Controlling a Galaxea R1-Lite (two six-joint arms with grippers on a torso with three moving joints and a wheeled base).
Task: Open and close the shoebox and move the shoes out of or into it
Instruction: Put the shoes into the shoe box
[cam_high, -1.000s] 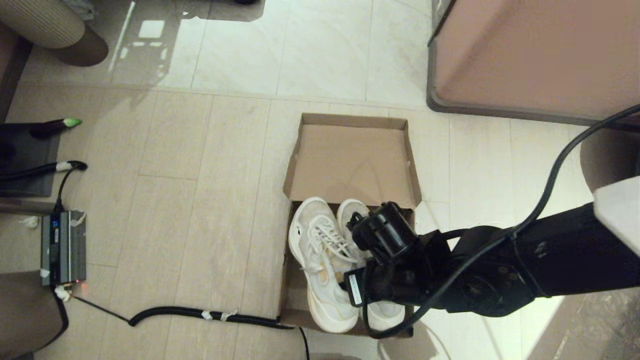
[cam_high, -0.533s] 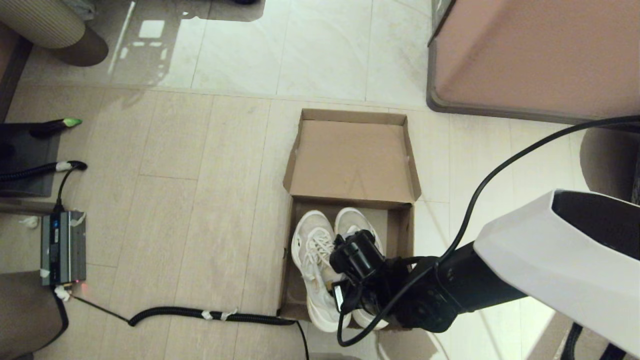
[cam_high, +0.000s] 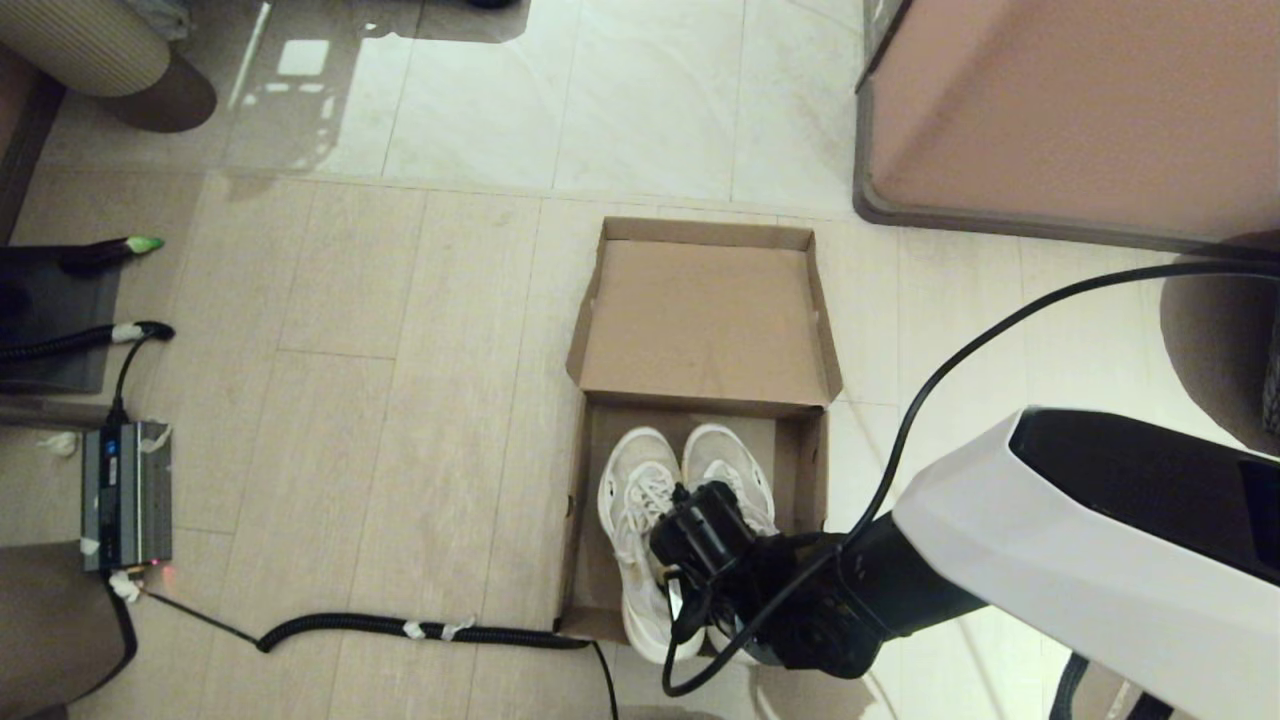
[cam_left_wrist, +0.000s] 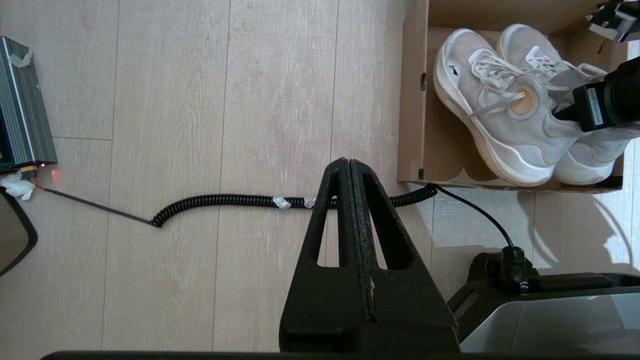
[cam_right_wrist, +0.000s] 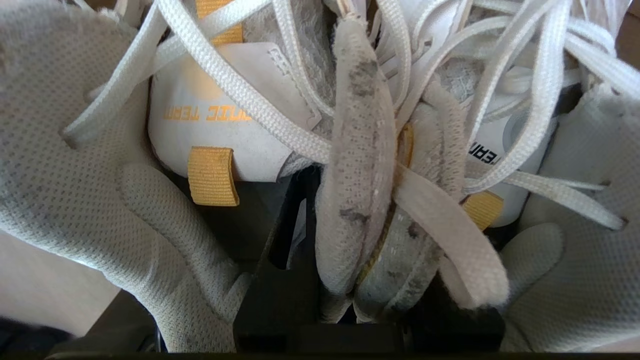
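both shoes (cam_high: 672, 500) pinched by the reaching right claw (cam_right_wrist: 370, 260) inside shoebox (cam_high: 800, 470).

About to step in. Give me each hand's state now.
Left hand: shut, empty, above the floor near the coiled cable.
Right hand: shut on the shoes, pinching their inner collars together, in the shoebox.

Coiled black cable (cam_high: 400, 630) snakes across the floor (cam_high: 330, 400) from a grey power box (cam_high: 125, 495); pinkish cabinet (cam_high: 1080, 110) well away from it.

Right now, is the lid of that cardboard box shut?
No, the lid is flipped open on the floor behind the box, and both shoes show inside.
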